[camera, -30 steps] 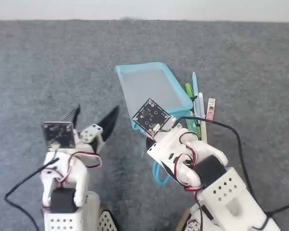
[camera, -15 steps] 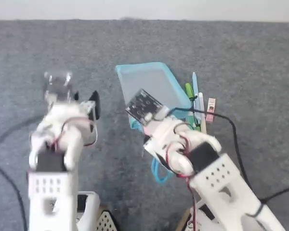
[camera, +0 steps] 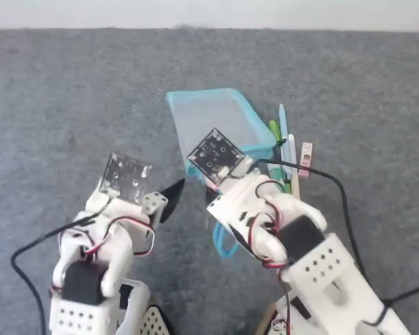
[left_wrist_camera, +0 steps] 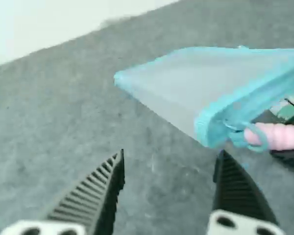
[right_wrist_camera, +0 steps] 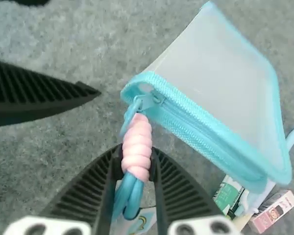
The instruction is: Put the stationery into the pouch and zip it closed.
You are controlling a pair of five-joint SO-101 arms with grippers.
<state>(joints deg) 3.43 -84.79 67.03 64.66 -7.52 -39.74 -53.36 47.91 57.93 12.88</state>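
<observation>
Turquoise-trimmed translucent zip pouch (camera: 220, 125) hung by its zipper pull, near corner raised well above the grey felt-covered bench (camera: 70, 91), with the loose bundle of pens and small stationery (camera: 290, 157) just beside its far long edge, not yet inside. Right hand (right_wrist_camera: 134, 161) was clamped on the pink spiral zipper pull (right_wrist_camera: 136, 147) at the pouch's near corner, a blue cord loop hanging below it. Left hand (left_wrist_camera: 170, 161) hung near that same corner with its fingers apart, holding nothing. Main risk, as I judged it: nothing pinned the pouch, so any tug on the pull would likely drag or lift the whole pouch instead of running the slider. A drag could also scatter the pens alongside. The smooth pull might slip out of the ribbed fingers under load. Couldn't tell whether the mouth was open; zipping now would shut the stationery out.
</observation>
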